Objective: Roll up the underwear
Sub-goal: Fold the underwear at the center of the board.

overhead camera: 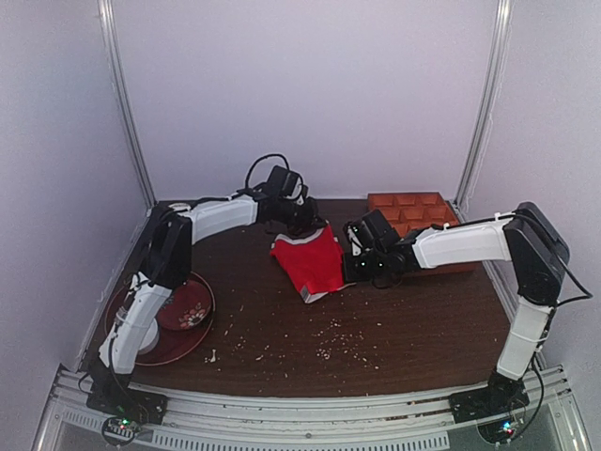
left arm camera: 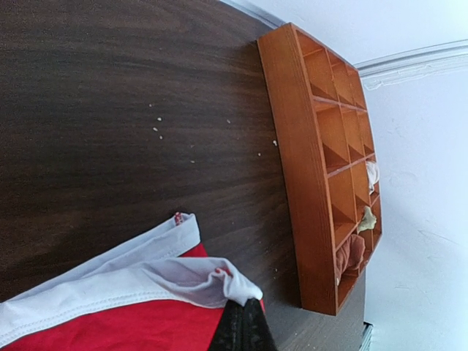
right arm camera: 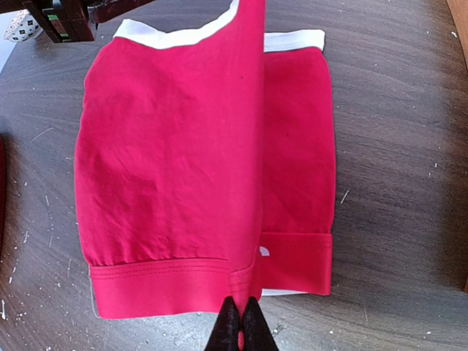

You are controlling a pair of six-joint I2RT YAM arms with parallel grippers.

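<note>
The red underwear (overhead camera: pixel 310 261) with white waistband lies mid-table, partly lifted between both grippers. My left gripper (overhead camera: pixel 302 218) is shut on the white waistband (left arm camera: pixel 153 281) at the garment's far edge; its dark fingertips (left arm camera: pixel 241 325) pinch a corner of it. My right gripper (overhead camera: pixel 362 268) is shut on the red leg hem (right arm camera: pixel 252 281), its fingertips (right arm camera: pixel 232 325) closed around a raised fold. In the right wrist view the underwear (right arm camera: pixel 183 161) spreads flat with a fold ridge running up to the waistband.
A wooden compartment tray (overhead camera: pixel 413 221) stands at the back right, holding tan cloth bundles (left arm camera: pixel 352 252) in some cells. A dark red plate (overhead camera: pixel 178 315) with a bowl sits at the near left. Crumbs (overhead camera: pixel 333 338) are scattered on the dark wooden table.
</note>
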